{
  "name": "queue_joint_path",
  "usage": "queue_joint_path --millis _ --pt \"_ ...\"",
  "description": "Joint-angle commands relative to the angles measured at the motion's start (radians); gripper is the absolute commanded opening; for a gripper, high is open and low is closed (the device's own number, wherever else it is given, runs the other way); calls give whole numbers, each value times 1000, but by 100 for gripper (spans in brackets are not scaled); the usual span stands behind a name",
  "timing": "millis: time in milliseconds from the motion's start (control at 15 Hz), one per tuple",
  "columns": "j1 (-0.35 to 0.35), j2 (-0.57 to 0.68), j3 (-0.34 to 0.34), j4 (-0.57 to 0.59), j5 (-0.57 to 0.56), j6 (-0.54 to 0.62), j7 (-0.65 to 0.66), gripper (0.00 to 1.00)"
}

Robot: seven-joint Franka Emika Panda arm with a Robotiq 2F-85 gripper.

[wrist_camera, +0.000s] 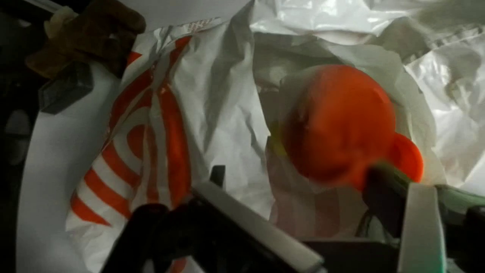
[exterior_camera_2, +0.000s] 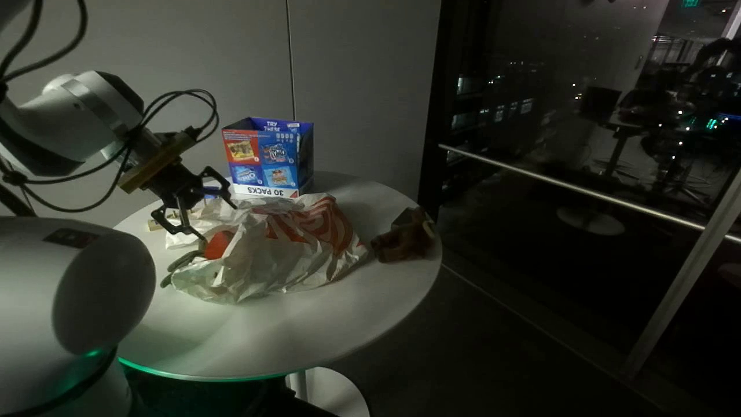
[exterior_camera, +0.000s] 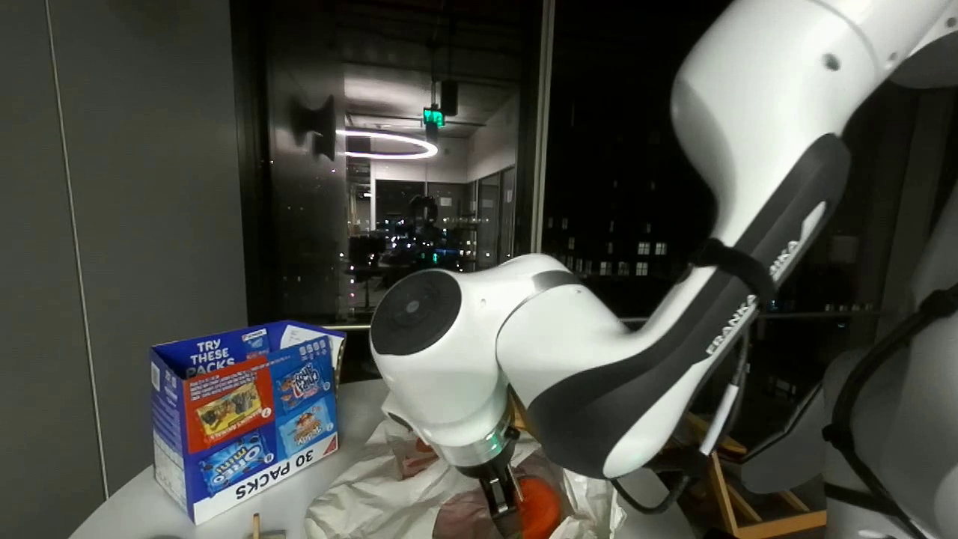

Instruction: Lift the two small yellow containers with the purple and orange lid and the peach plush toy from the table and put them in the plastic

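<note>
The white plastic bag with red stripes (exterior_camera_2: 301, 255) lies on its side on the round table; it also shows in the wrist view (wrist_camera: 231, 113). A round orange thing, probably the peach plush toy, is in the bag's mouth, blurred, with a smaller orange piece (wrist_camera: 409, 157) beside it. It shows in both exterior views (exterior_camera: 540, 505) (exterior_camera_2: 217, 245). A bit of yellow (wrist_camera: 279, 142) shows inside the bag. No purple lid is visible. My gripper (exterior_camera_2: 219, 223) is open at the bag's mouth, fingers wide apart (wrist_camera: 299, 170).
A blue snack box (exterior_camera_2: 266, 159) stands behind the bag near the wall. A brown soft-looking object (exterior_camera_2: 405, 240) and a dark block (wrist_camera: 66, 89) lie beyond the bag's closed end. Grey-green pieces (exterior_camera_2: 182, 262) lie by its mouth. Small wooden pieces (exterior_camera_2: 155, 223) lie behind the gripper.
</note>
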Motion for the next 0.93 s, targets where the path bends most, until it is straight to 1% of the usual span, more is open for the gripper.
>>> queue_joint_path --millis 0,67,200,333,400,533,867 --pt "62 -221 53 -64 18 -82 -3 100" --pt "72 -242 66 -57 14 -112 6 100" --pt "110 -310 87 -82 11 -129 8 100" --pt "155 -357 76 -99 42 -107 -34 100" --pt "117 -274 80 -58 18 -117 -2 100" --pt "144 -314 83 -77 33 -115 -6 100" --pt "149 -331 83 -91 34 -115 -8 100"
